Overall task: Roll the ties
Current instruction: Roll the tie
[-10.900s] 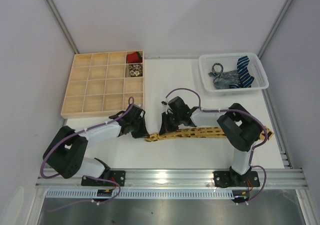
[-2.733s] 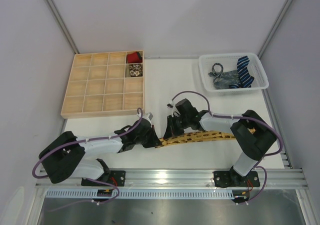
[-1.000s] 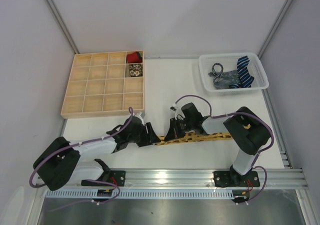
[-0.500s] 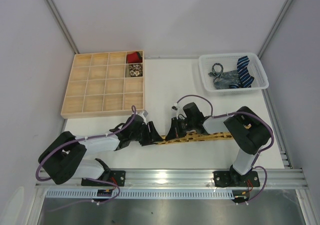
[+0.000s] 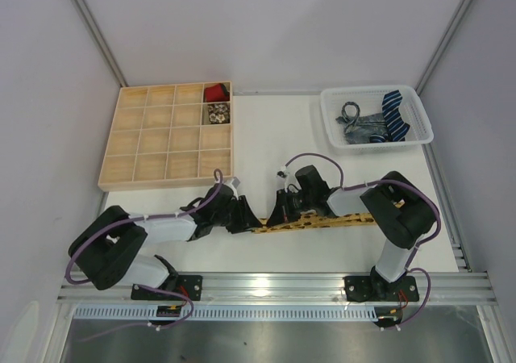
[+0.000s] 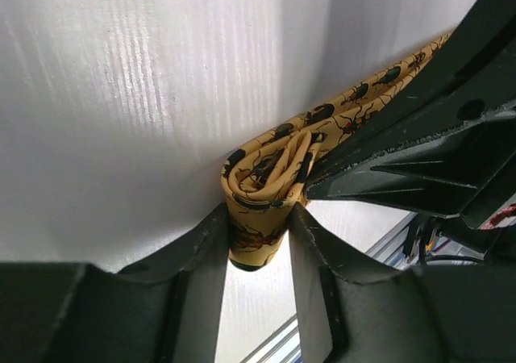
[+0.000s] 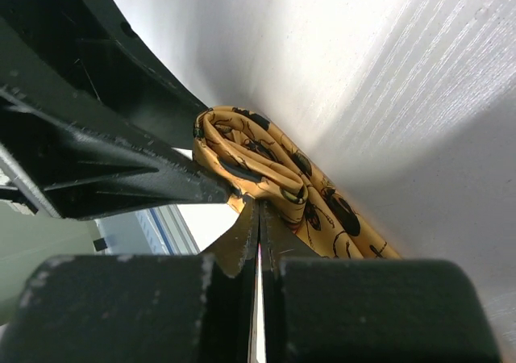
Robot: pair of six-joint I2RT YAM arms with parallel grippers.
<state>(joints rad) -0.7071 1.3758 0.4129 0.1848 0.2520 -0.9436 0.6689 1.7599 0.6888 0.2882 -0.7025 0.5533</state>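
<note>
Left end effector (image 6: 258, 219) half-closed, squeezing rolled tie (image 6: 270, 165)

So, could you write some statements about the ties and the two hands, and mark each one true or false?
1. The rolled end of the yellow tie sits in the left hand. True.
2. The right hand is wide open. False: it is shut.
3. The basket holds a red tie. False: it holds a grey tie and a blue tie.
4. Two compartments of the box hold ties. True: a red tie and a pale tie.
</note>
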